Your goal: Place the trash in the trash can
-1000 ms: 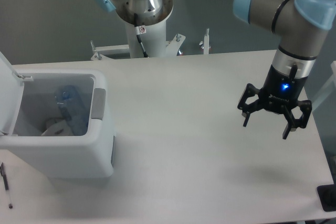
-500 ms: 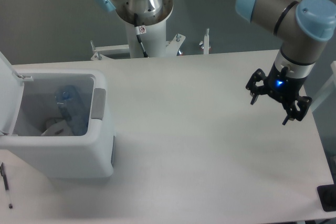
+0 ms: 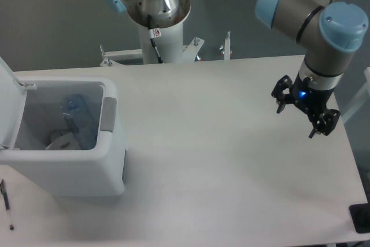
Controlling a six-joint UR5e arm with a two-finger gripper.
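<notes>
hanging over the table's right side, the gripper [image 3: 302,110] has lowered and tilted from a second ago, fingers spread, holding nothing. the bottle [image 3: 80,118] lies inside the trash can [image 3: 87,172], lid up, with what looks like the wrapper [image 3: 58,141] beside it, so the job seems finished. the table [image 3: 219,177] lies bare between arm and bin; its right edge runs close to the gripper.

bottle [image 3: 78,118] in trash can [image 3: 69,166], table [image 3: 219,172] left
</notes>
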